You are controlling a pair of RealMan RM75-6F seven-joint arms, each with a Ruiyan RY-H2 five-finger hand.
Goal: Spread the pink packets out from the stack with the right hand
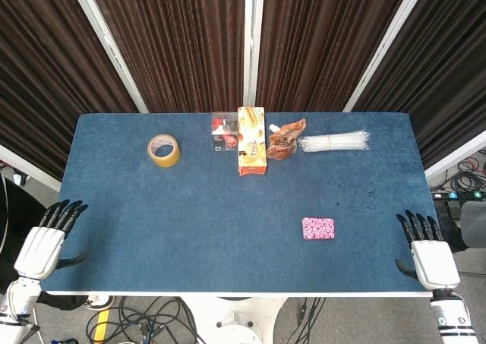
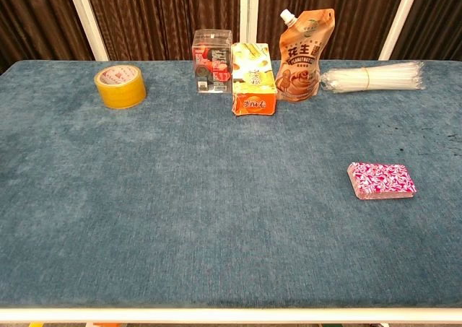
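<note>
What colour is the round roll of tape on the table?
The round roll of tape is yellowish tan, with a red-printed label inside; the chest view shows it best.

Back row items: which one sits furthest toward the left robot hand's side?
The yellow tape roll. It lies alone, apart from the clear box, orange carton, spouted pouch and straw bundle clustered further right.

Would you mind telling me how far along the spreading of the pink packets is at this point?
Nothing looks done yet: the pink packets lie as one neat stack on the blue table. Nothing is in hand either; the right hand rests at the table's near right edge, holding nothing and apart from the stack, and the left hand sits idle at the opposite edge. The whole job remains: reaching the stack and fanning the packets out.
</note>
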